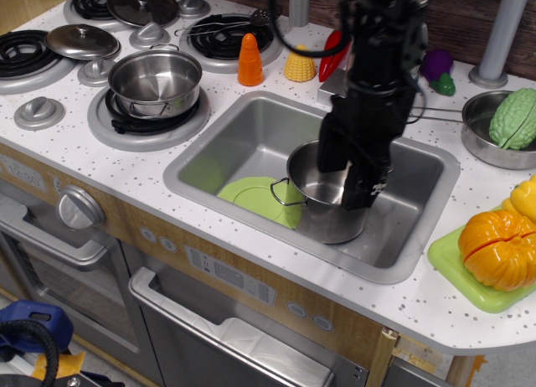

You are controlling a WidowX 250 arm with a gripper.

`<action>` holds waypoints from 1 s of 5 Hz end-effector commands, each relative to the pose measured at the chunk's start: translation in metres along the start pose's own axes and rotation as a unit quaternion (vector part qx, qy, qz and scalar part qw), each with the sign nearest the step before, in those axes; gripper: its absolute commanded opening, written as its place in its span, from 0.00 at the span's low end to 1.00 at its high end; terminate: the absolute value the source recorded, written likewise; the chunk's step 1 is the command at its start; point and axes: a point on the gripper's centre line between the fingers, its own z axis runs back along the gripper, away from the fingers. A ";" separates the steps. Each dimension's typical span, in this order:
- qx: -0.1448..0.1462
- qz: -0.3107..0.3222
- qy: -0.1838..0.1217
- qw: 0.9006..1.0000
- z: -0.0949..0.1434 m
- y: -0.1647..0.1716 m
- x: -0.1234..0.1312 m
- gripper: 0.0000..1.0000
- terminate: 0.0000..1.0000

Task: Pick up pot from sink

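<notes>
Pot point(316, 204) upright, mouth seemingly upward.

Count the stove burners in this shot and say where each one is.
4. One at the far left edge, one at the back left under a lid, one behind the orange cone, and one under the shallow pot. More may lie beyond the frame.

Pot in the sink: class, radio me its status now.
Claw open, lowered over pot. Pot upright in sink, not lifted. Green plate beside it, no obstruction.
</notes>
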 end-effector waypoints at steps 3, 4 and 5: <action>0.036 -0.009 -0.068 0.997 -0.034 0.010 -0.002 1.00 0.00; 0.043 -0.005 -0.071 0.997 -0.036 0.010 -0.002 0.00 0.00; 0.046 -0.004 -0.071 0.996 -0.036 0.009 -0.002 0.00 0.00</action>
